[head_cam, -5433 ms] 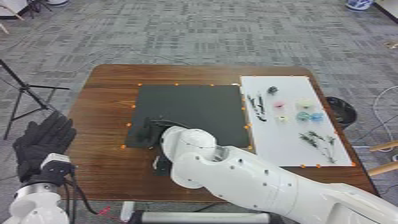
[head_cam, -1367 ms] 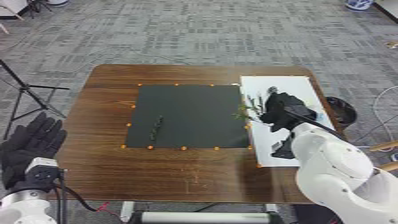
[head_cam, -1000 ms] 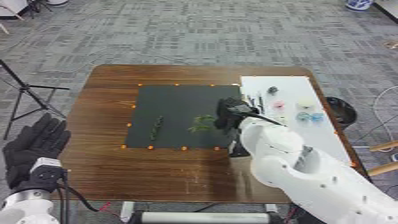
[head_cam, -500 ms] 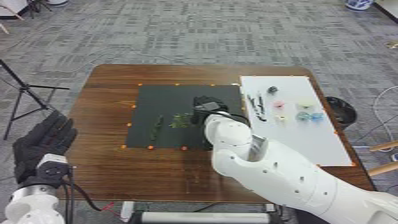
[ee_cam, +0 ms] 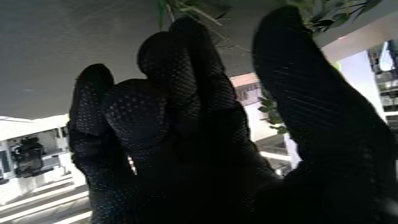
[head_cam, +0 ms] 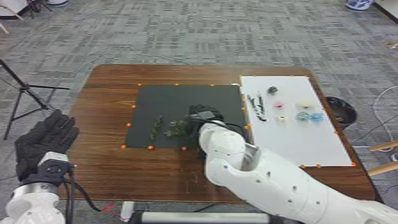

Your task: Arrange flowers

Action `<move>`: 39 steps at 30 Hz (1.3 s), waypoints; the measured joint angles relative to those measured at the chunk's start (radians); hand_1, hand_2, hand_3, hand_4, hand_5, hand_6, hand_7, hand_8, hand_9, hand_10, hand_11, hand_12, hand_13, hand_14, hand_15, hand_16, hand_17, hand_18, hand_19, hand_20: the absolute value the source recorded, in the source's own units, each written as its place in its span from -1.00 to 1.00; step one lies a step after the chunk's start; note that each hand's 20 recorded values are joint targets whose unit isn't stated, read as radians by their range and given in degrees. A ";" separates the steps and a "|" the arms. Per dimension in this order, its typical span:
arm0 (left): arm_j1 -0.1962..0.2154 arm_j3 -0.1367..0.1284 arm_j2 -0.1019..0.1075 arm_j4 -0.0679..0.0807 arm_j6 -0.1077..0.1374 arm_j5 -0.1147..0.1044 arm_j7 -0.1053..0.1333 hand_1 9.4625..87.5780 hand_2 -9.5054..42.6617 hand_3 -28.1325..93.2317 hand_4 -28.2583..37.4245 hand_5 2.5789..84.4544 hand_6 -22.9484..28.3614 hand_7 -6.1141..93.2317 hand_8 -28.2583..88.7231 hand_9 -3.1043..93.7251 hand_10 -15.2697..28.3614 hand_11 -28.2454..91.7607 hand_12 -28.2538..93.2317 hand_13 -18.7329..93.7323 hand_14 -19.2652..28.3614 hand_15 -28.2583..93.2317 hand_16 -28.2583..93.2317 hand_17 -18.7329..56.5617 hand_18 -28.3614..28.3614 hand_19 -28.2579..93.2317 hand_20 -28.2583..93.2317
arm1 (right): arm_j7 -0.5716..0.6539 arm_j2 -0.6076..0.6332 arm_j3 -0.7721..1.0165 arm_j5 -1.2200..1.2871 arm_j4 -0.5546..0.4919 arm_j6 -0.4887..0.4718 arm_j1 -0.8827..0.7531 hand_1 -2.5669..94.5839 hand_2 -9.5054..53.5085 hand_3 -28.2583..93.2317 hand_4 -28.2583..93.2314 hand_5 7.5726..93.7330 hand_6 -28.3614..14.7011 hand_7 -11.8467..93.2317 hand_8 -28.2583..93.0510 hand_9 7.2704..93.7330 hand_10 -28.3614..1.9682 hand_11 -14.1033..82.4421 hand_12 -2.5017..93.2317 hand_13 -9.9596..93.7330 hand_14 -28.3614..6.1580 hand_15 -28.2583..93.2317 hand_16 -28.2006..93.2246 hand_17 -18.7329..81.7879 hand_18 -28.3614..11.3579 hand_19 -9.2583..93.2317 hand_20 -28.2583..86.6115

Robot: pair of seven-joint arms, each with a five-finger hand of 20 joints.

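My right hand is low over the dark board, just right of a bushy green sprig. A slimmer green sprig lies to its left. In the right wrist view the fingers of my right hand are slightly bent, with a gap to the thumb; thin stems cross near the fingertips and leaves are beyond the thumb. On the white sheet lie a pink flower, a blue flower and dark stems. My left hand is open beyond the table's left side.
Also on the sheet are a dark flower, a pale flower and a small yellow one. A black bin stands off the table's right edge, and a tripod stands at the left. Orange markers line the board.
My right hand has come from the white sheet to the board, with the bushy sprig moving along. In the last half second both shifted slightly toward the near edge.
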 measured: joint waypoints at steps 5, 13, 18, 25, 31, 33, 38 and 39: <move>0.004 -0.004 -0.005 -0.001 0.001 -0.002 0.003 -0.53 0.14 0.79 -0.82 0.08 0.32 -0.61 -0.67 -0.17 0.49 -0.08 -0.37 -0.19 0.49 0.05 -0.65 -0.68 0.54 0.13 -0.38 | -0.010 0.025 0.009 -0.023 -0.037 0.028 -0.011 -0.29 -0.63 0.65 -0.78 -0.16 -0.34 0.24 -0.83 0.17 -0.67 0.13 -0.30 0.31 -0.39 0.71 0.12 -0.12 -1.00 0.77 0.08; 0.011 -0.004 -0.011 -0.001 0.001 -0.012 0.013 -0.62 0.21 0.73 -0.99 0.08 0.33 -0.61 -0.67 -0.17 0.50 -0.08 -0.37 -0.19 0.49 0.05 -0.65 -0.68 0.54 0.14 -0.37 | -0.045 0.061 0.080 0.040 -0.081 -0.034 -0.038 -0.10 -0.39 0.63 -0.76 -0.34 -0.30 0.67 -0.29 0.26 -0.69 -0.30 -0.56 0.41 -0.24 0.55 -0.03 -0.11 -1.00 0.74 0.05; 0.013 -0.004 -0.012 -0.001 0.001 -0.016 0.018 -0.69 0.25 0.69 -1.00 0.08 0.33 -0.61 -0.66 -0.17 0.50 -0.08 -0.37 -0.19 0.51 0.05 -0.65 -0.68 0.54 0.14 -0.37 | -0.042 0.068 0.087 0.117 -0.085 -0.084 -0.042 -0.06 -0.35 0.64 -0.75 -0.26 -0.25 0.73 -0.23 0.32 -0.66 -0.34 -0.58 0.48 -0.14 0.49 -0.03 -0.09 -0.99 0.74 0.05; 0.016 -0.003 -0.014 -0.001 0.001 -0.019 0.019 -0.68 0.21 0.70 -1.00 0.08 0.34 -0.61 -0.67 -0.17 0.51 -0.08 -0.37 -0.19 0.52 0.05 -0.65 -0.68 0.55 0.14 -0.37 | -0.043 0.069 0.097 0.137 -0.098 -0.078 -0.064 -0.07 -0.34 0.65 -0.73 -0.25 -0.25 0.73 -0.23 0.34 -0.65 -0.36 -0.59 0.50 -0.11 0.47 -0.03 -0.09 -0.99 0.73 0.06; 0.015 0.001 -0.015 -0.001 0.001 -0.018 0.016 -0.64 0.17 0.71 -1.00 0.08 0.34 -0.60 -0.67 -0.17 0.52 -0.08 -0.37 -0.18 0.51 0.05 -0.65 -0.68 0.55 0.14 -0.37 | -0.050 0.067 0.106 0.186 -0.122 -0.073 -0.078 -0.08 -0.34 0.66 -0.72 -0.24 -0.22 0.73 -0.23 0.35 -0.63 -0.35 -0.59 0.50 -0.10 0.46 -0.02 -0.09 -0.99 0.72 0.06; 0.015 0.003 -0.015 -0.001 0.001 -0.018 0.016 -0.63 0.16 0.71 -1.00 0.08 0.33 -0.60 -0.67 -0.17 0.51 -0.08 -0.37 -0.18 0.50 0.05 -0.65 -0.68 0.54 0.14 -0.37 | -0.053 0.066 0.104 0.188 -0.129 -0.073 -0.082 -0.09 -0.34 0.66 -0.72 -0.24 -0.22 0.73 -0.23 0.35 -0.62 -0.35 -0.58 0.50 -0.11 0.46 -0.02 -0.09 -0.98 0.72 0.06; 0.015 0.004 -0.015 -0.001 0.001 -0.017 0.014 -0.62 0.16 0.71 -1.00 0.08 0.34 -0.60 -0.67 -0.17 0.51 -0.08 -0.37 -0.18 0.50 0.05 -0.65 -0.68 0.54 0.14 -0.37 | -0.058 0.060 0.096 0.188 -0.142 -0.080 -0.090 -0.08 -0.36 0.66 -0.72 -0.23 -0.22 0.73 -0.23 0.35 -0.61 -0.35 -0.58 0.50 -0.12 0.45 -0.01 -0.10 -0.97 0.71 0.05; 0.015 0.004 -0.015 -0.001 0.001 -0.017 0.014 -0.62 0.16 0.71 -1.00 0.08 0.34 -0.60 -0.67 -0.17 0.51 -0.07 -0.37 -0.18 0.50 0.05 -0.65 -0.68 0.54 0.14 -0.37 | -0.059 0.058 0.096 0.188 -0.144 -0.083 -0.092 -0.08 -0.36 0.66 -0.72 -0.23 -0.22 0.73 -0.23 0.35 -0.61 -0.35 -0.58 0.50 -0.11 0.45 -0.01 -0.10 -0.97 0.71 0.05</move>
